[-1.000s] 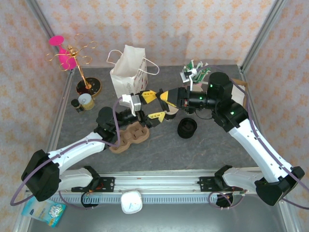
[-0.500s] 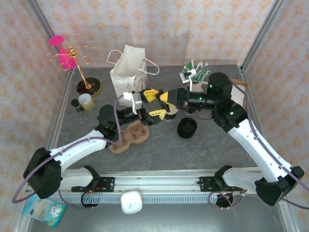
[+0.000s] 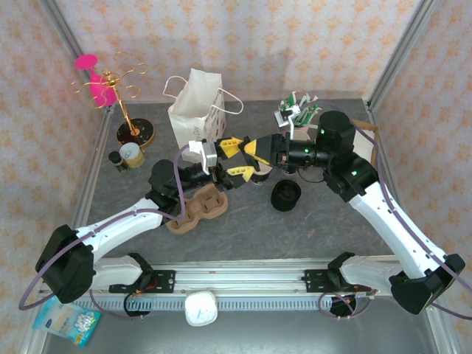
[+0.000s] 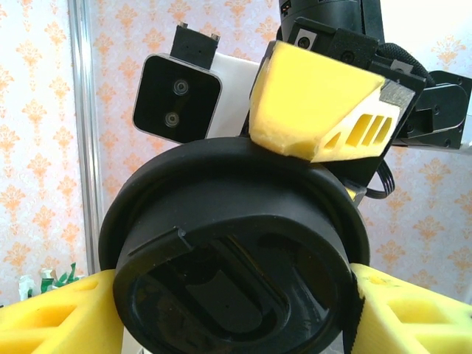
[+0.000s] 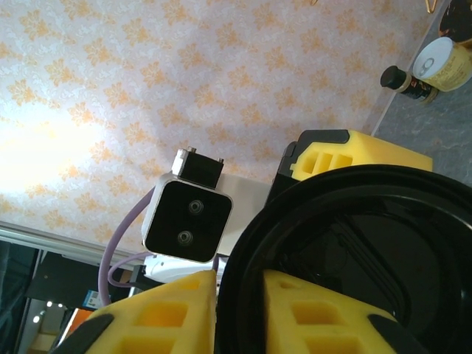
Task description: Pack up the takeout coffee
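A black plastic sip lid [image 4: 228, 243] hangs in mid-air between both grippers, above the middle of the table. My left gripper [image 4: 236, 310] is closing on it, one yellow finger [image 4: 413, 310] at each side of its raised top. My right gripper [image 5: 240, 295] straddles the lid's rim [image 5: 243, 280], one finger outside and one inside; whether it still presses is unclear. In the top view the left gripper [image 3: 234, 158] and right gripper [image 3: 248, 155] overlap tip to tip. The takeout coffee is partly hidden.
A brown cup carrier [image 3: 193, 212] lies under the left arm. A low black round pile [image 3: 286, 195] sits to its right. A white paper bag [image 3: 195, 110] stands behind, with a gold stand [image 3: 122, 103] and small jars [image 3: 129, 156] at the left and sachets [image 3: 299, 110] at the back.
The left gripper has risen slightly and drawn in around the lid where the two grippers meet. The right arm has hardly moved.
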You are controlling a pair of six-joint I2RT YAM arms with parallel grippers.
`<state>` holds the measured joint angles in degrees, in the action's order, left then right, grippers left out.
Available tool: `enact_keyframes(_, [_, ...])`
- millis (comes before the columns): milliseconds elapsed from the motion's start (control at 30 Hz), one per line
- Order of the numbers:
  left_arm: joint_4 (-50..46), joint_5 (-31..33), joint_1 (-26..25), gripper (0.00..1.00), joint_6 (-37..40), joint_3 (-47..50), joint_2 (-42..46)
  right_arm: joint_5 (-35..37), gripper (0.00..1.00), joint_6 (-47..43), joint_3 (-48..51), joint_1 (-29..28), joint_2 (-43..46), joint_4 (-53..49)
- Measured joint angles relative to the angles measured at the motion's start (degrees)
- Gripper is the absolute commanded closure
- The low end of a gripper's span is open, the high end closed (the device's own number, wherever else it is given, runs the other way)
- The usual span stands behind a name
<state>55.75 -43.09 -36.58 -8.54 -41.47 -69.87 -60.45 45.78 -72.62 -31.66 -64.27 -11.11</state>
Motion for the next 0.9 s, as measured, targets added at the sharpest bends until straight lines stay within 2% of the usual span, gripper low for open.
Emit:
enact_keyframes(133, [-1.42, 0.22, 0.00, 0.35, 0.48, 0.00, 0.72, 0.42, 0.59, -1.07, -0.04, 0.24, 0.02, -0.72])
enact_keyframes(300, [-6.43, 2.51, -0.02, 0.36, 1.49, -0.11, 2.62, 2.78, 0.39, -3.37, -1.05, 1.46, 0.00, -4.20])
enact_keyframes(467, [-18.43, 8.94, -0.35, 0.39, 1.25, -3.34, 3.76, 10.01, 0.25, -8.59, -6.67, 2.99, -0.48, -12.52])
enact_keyframes(733, [-45.24, 24.83, -4.92, 0.41, -3.89, -18.56, -0.46, 25.16, 0.15, -16.28, -10.01, 5.90, -2.78, -23.50])
enact_keyframes(900, [-61.00, 32.94, -7.06, 0.41, -8.35, -28.22, -7.26, 28.28, 0.13, -17.88, -6.73, 12.11, -2.73, -25.20])
